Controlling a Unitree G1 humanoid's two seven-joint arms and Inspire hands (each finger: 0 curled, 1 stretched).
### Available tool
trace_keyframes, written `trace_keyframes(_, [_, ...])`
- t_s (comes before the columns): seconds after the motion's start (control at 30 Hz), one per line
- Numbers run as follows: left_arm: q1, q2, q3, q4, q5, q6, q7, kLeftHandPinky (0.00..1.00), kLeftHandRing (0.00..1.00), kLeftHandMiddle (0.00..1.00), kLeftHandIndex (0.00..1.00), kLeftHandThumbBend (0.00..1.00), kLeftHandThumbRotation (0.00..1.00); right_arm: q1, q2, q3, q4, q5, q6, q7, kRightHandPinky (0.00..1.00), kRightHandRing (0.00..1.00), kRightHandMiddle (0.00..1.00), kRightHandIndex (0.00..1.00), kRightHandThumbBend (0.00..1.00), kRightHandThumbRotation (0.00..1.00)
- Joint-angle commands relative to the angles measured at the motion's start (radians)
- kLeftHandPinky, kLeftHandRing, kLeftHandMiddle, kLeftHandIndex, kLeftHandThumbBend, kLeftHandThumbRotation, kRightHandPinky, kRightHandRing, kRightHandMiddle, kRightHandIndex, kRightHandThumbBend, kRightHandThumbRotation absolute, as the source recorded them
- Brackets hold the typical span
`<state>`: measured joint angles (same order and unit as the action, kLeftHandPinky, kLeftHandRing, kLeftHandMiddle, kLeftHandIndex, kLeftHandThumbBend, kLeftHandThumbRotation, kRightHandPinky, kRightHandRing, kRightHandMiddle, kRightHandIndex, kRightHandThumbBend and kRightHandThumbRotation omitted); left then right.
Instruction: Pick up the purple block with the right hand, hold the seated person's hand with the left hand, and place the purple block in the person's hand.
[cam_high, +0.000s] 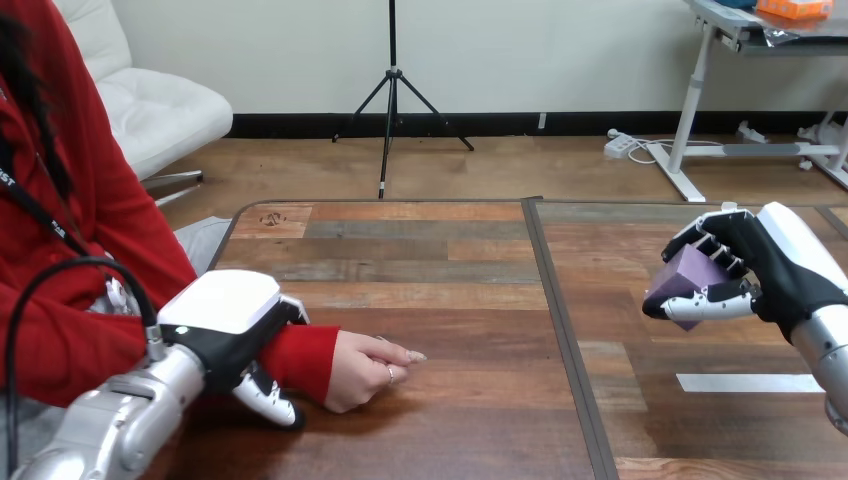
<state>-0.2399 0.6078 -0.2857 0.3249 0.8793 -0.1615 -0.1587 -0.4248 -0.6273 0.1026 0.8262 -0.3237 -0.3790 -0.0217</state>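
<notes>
Right hand (775, 265): at the view's right, raised above the table (450, 270), fingers and thumb wrapped round the block (685, 275).
Block: purple, gripped in the right hand, clear of the table and well apart from the person's hand (365, 370).
Left hand (225, 330): at the view's lower left, half open over the person's red-sleeved wrist (300, 360), not yet closed round it.
Person's hand: rests on the table just past the left hand, lying on its side with fingers loosely curled; the palm is not turned up.
Step in hand: the pickup looks done and the left hand has yet to close on the wrist, before the handover.
Next move: likely the left hand moves further onto the wrist and closes round it, while the right hand holds the block about still. The person's palm would need to face up and open before the handover. The right hand's fingers should let go only once the block rests in that palm.
</notes>
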Motion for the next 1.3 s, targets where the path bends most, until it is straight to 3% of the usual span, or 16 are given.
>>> trace_keyframes(0.0, [-0.051,-0.016,-0.038,0.041,0.026,0.006,0.053,0.50,0.59,0.62,0.62,0.93,0.19,-0.033,-0.008,-0.036,-0.063,0.019,0.010,-0.002,0.41,0.43,0.47,0.51,0.66,0.00])
trace_keyframes(0.53, [-0.056,-0.052,-0.086,0.074,0.060,0.063,0.138,0.37,0.45,0.48,0.51,0.84,0.05,-0.020,-0.005,-0.039,-0.099,0.022,0.041,0.005,0.39,0.43,0.47,0.51,0.65,0.00])
trace_keyframes(0.67, [-0.058,-0.055,-0.102,0.090,0.068,0.060,0.167,0.33,0.40,0.44,0.48,0.80,0.01,-0.018,0.000,-0.043,-0.089,0.031,0.022,0.001,0.39,0.42,0.47,0.51,0.65,0.00])
trace_keyframes(0.93, [-0.056,-0.065,-0.112,0.124,0.049,0.044,0.218,0.27,0.33,0.36,0.38,0.75,0.00,-0.012,0.011,-0.051,-0.101,0.045,0.031,0.003,0.35,0.39,0.45,0.50,0.67,0.00])
trace_keyframes(1.27, [-0.055,-0.073,-0.114,0.154,0.032,0.032,0.233,0.22,0.28,0.32,0.33,0.70,0.00,0.003,0.026,-0.061,-0.131,0.070,0.042,0.018,0.33,0.37,0.45,0.51,0.66,0.00])
